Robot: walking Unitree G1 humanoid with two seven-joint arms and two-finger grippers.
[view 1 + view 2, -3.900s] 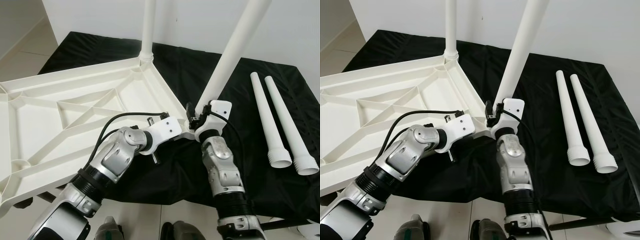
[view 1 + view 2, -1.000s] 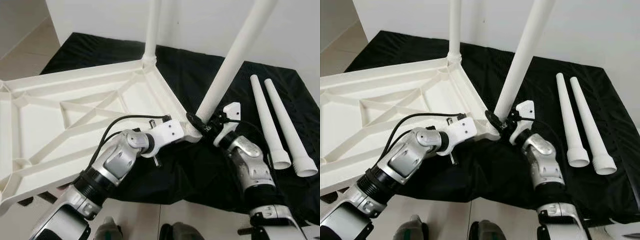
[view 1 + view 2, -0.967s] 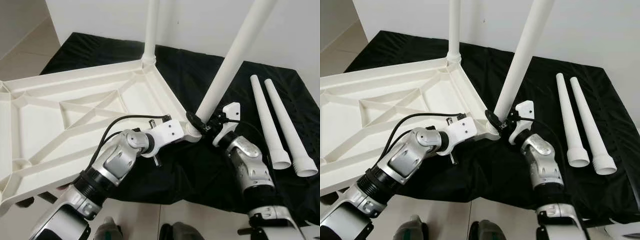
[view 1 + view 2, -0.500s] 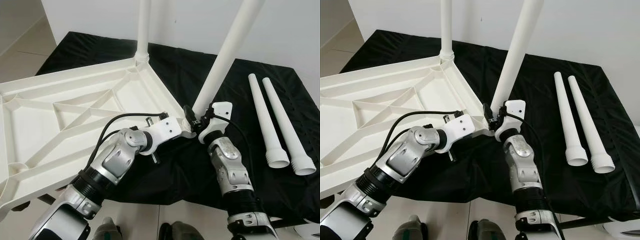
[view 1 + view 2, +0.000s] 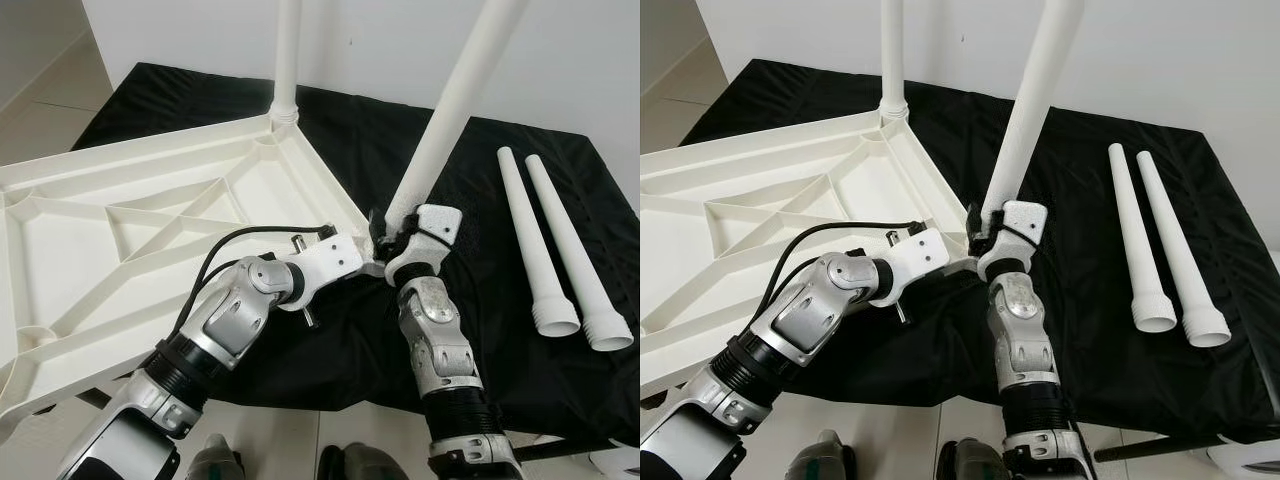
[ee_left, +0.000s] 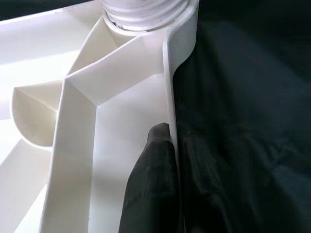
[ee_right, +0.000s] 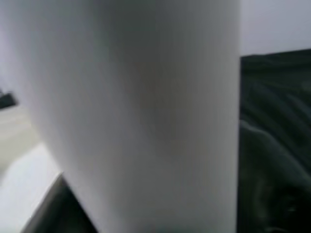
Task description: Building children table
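The white tabletop (image 5: 150,205) lies upside down on black cloth. One white leg (image 5: 287,50) stands in its far corner. A second leg (image 5: 445,125) rises, leaning right, from the near right corner socket. My right gripper (image 5: 386,234) is shut around this leg's base; the leg (image 7: 146,111) looms large in the right wrist view. My left gripper (image 6: 173,160) is shut on the tabletop's rim (image 6: 167,87) just beside that socket, one finger on each side of the wall.
Two loose white legs (image 5: 528,235) (image 5: 572,245) lie side by side on the black cloth (image 5: 480,170) at the right, wide ends toward me. White wall stands behind. Pale floor lies to the left, and my feet show below.
My right forearm has swung from the right toward the centre, its wrist turning around the leg's base. The left arm holds still on the rim.
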